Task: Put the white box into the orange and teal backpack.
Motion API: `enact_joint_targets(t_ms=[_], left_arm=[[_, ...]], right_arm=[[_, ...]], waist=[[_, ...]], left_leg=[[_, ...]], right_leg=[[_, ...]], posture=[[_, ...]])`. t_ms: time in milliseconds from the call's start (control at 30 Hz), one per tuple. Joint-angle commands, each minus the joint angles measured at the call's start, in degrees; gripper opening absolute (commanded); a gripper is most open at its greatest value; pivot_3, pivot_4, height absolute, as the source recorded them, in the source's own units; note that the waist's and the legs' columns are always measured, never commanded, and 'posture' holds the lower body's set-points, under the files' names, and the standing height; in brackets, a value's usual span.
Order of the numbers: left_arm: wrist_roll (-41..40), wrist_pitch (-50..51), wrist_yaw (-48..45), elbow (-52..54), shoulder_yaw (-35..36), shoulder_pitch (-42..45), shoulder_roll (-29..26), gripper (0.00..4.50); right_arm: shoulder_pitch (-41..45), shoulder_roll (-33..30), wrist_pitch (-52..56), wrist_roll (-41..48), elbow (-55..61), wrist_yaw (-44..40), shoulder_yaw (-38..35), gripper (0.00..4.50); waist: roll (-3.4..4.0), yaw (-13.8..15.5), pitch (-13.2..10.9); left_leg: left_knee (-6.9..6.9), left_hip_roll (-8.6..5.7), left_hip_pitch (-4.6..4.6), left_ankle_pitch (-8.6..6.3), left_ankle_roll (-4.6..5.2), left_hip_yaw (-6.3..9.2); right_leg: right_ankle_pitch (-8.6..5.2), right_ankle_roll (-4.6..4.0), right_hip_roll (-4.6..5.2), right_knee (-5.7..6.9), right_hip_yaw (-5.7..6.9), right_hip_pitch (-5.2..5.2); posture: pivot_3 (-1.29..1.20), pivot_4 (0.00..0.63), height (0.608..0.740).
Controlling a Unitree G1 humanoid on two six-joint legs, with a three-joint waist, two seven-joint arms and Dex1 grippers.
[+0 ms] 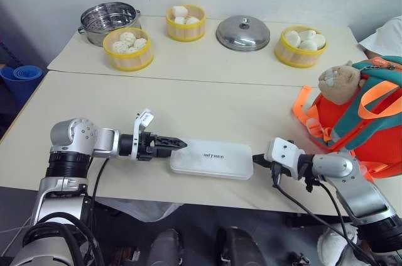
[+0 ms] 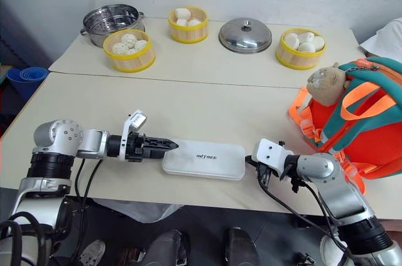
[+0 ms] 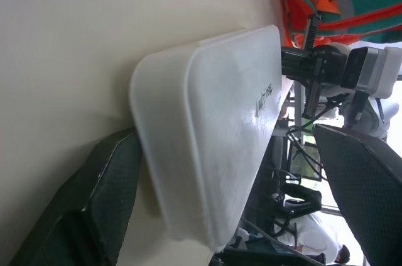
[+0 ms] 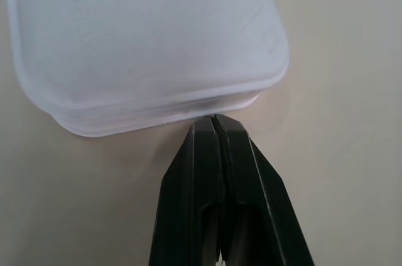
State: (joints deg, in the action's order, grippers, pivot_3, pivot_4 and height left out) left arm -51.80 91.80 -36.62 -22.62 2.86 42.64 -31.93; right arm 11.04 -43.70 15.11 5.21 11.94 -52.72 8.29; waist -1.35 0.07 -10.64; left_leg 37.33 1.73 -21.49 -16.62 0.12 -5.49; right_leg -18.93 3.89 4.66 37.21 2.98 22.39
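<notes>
White box [image 1: 211, 159] lies flat, long axis between spread left gripper [image 1: 178, 144] and closed right gripper [image 4: 215, 124]

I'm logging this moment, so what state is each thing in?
White box: flat on the table, closed, not lifted.
Backpack: upright at the table's right edge.
Left claw: open, at the box's left end.
Right claw: shut, tips against the box's right end.
Steel pot: uncovered.
Lid: lying on the table.
</notes>
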Motion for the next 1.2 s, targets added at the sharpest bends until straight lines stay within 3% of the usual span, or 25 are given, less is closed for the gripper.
enact_joint_targets(t_ms=[33, 133, 367, 433, 500, 600, 800, 867, 1000, 1200], left_arm=[[-2.8, 0.7, 3.6, -3.1, -0.3, 0.9, 3.0, 4.47], [-5.4, 0.7, 5.2, -3.5, -0.1, 1.3, 3.5, 3.93], [-13.3, 0.7, 7.7, -2.5, -0.4, 0.7, 2.9, 1.76], [-14.3, 0.7, 7.5, 0.3, 2.4, -0.2, 3.6, 1.29], [-13.3, 0.5, 7.1, 3.9, 4.5, -1.4, 3.9, 1.19], [-9.4, -11.1, -0.1, 13.3, 4.3, -5.9, 2.1, 1.19], [4.9, -42.6, -21.4, 24.2, -1.4, -14.9, -3.0, 1.19], [4.4, -44.9, -26.5, 25.9, -1.1, -16.5, -3.8, 1.19], [12.2, -57.6, -34.2, 26.3, -5.2, -19.5, -5.0, 1.19], [14.1, -60.6, -38.2, 24.7, -5.9, -18.6, -4.6, 1.19]], right_arm=[[0.6, 1.3, -0.5, 0.1, 1.2, 0.6, 0.3, 0.0], [0.6, 2.2, -0.5, -0.1, 1.3, 1.1, 0.3, 0.0], [-0.7, 4.2, -1.2, 0.9, 2.3, 2.2, -0.6, 0.0], [-2.9, 5.3, -0.4, 3.9, 3.3, 3.1, -3.7, 0.0], [-5.4, 5.8, 0.4, 6.5, 4.6, 3.3, -6.9, 0.0], [-12.4, 6.4, 1.0, 11.4, 9.2, 5.2, -15.9, 0.55], [-27.0, 10.4, 0.2, 18.5, 17.9, 8.8, -29.6, 2.5], [-33.1, 16.0, -2.1, 21.4, 20.8, 13.1, -37.3, 3.24], [-42.8, 20.5, -4.0, 24.8, 23.3, 13.5, -45.2, 4.46], [-42.3, 19.8, -4.3, 27.9, 22.6, 15.2, -47.8, 4.46]], waist=[[0.0, 0.0, 0.0], [-0.01, -0.2, 0.0], [-0.04, -0.3, 0.0], [-0.04, -0.3, 0.0], [-0.04, -0.3, 0.0], [-0.03, -0.2, 0.0], [0.0, -0.1, 0.0], [0.0, 0.1, 0.0], [0.06, -0.1, 0.0], [0.07, -1.0, 0.0]], left_leg=[[0.02, 0.0, 0.0, 0.0, 0.0, 0.0], [0.04, 0.0, 0.0, 0.0, 0.0, 0.0], [0.02, 0.06, -0.02, 0.03, -0.11, -0.01], [0.03, 0.06, -0.02, 0.04, -0.11, -0.01], [-0.04, 0.05, -0.02, 0.03, -0.12, -0.01], [-0.07, 0.05, -0.09, 0.03, -0.13, -0.01], [-0.25, 0.07, -0.02, 0.04, -0.18, -0.07], [-0.37, 0.11, -0.01, 0.02, -0.21, -0.05], [-0.38, 0.1, -0.07, -0.03, -0.13, -0.04], [-0.36, 0.15, 0.03, -0.23, 0.32, -0.07]], right_leg=[[0.0, 0.0, 0.0, 0.02, 0.0, 0.0], [0.0, 0.0, 0.0, 0.06, 0.0, 0.01], [0.0, 0.0, -0.08, 0.1, 0.0, 0.09], [0.0, 0.0, -0.07, 0.1, -0.01, 0.08], [0.0, 0.0, -0.07, 0.09, -0.01, 0.09], [-0.01, -0.01, -0.08, 0.04, -0.01, 0.16], [-0.01, -0.02, -0.12, -0.28, -0.02, 0.02], [-0.05, -0.08, -0.14, -0.29, -0.02, 0.04], [-0.08, -0.14, -0.1, -0.34, -0.05, 0.06], [-0.07, -0.12, -0.05, -0.32, -0.15, 0.01]], posture=[[0.0, 0.15, 0.74], [0.0, 0.15, 0.74], [0.0, 0.15, 0.74], [0.0, 0.15, 0.74], [0.0, 0.15, 0.74], [0.0, 0.15, 0.74], [0.0, 0.15, 0.74], [0.0, 0.15, 0.74], [0.0, 0.15, 0.74], [0.0, 0.15, 0.74]])
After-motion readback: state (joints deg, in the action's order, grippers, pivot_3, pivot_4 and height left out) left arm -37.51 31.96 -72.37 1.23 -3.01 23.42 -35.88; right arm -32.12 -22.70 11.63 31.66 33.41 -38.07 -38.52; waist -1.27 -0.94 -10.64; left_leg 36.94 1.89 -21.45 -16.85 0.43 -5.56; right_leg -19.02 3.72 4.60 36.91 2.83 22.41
